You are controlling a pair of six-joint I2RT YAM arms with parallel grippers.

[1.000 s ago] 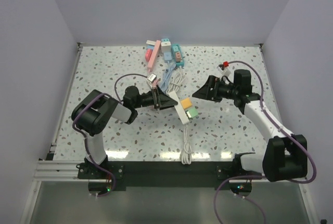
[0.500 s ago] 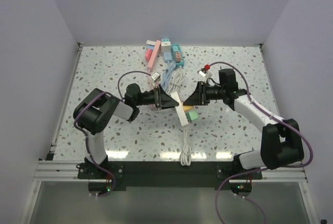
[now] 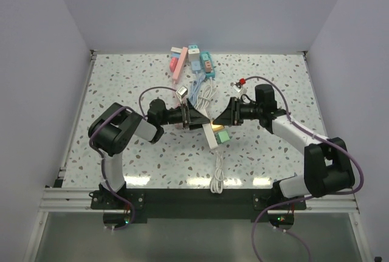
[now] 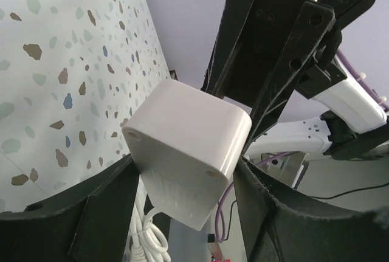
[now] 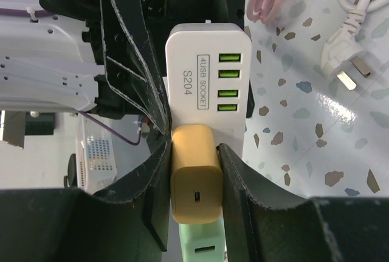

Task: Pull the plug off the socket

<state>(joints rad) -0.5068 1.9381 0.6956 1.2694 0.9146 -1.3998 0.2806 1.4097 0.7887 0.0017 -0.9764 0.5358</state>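
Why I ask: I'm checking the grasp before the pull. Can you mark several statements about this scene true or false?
1. The right gripper has its fingers closed on the yellow plug. True.
2. The yellow plug is free of the white socket strip. False: it sits plugged into the strip.
3. The left gripper has its fingers on either side of the strip's end. True.
4. The strip's USB ports are red. False: they are green.
5. A green plug sits next to the yellow one. True.

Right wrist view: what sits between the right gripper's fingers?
The yellow plug, squeezed by both fingers, plugged into the white socket strip; right wrist view.
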